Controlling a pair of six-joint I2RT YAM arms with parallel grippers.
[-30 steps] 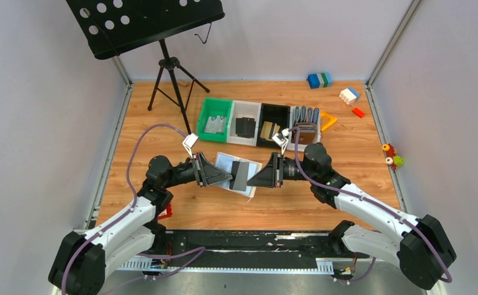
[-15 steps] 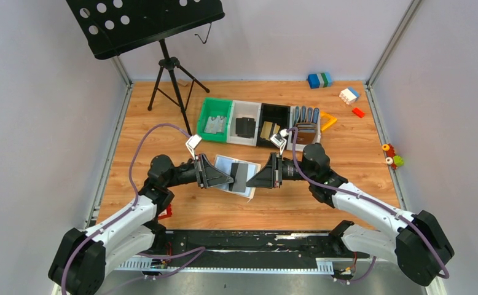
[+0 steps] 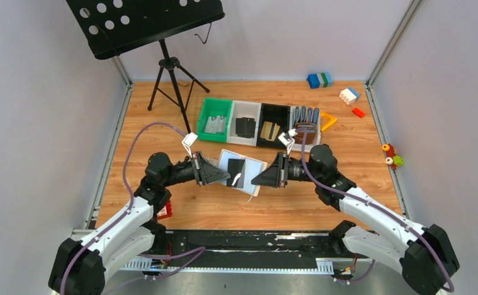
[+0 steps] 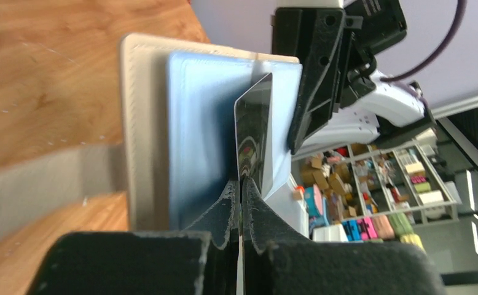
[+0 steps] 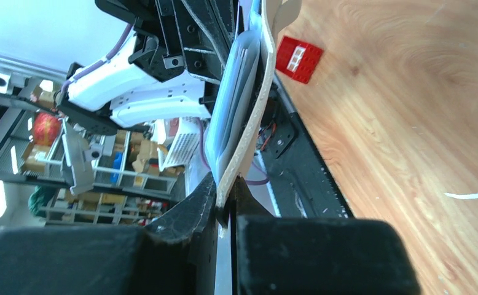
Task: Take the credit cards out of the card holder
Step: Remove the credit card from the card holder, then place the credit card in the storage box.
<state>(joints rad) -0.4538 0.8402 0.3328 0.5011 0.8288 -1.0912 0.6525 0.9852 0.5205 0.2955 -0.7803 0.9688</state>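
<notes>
Sitting farther right than a second ago, the open card holder (image 3: 253, 167) hangs between left gripper (image 3: 227, 179) and right gripper (image 3: 255, 180); behind, the green bin (image 3: 203, 123) holds grey cards (image 3: 215, 125). Left wrist: fingers (image 4: 224, 209) pressed on the black card (image 4: 253, 138). Right wrist: fingers pinching the holder's beige edge.

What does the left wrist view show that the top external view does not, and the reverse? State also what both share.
Only the left wrist view: the left gripper shut on the edge of the black card, seen edge-on, and shelves beyond the table. Only the top view: the row of bins, the music stand and the toy bricks. Both: the card, the open holder with its pale blue inside, and the right gripper at its opposite edge.
</notes>
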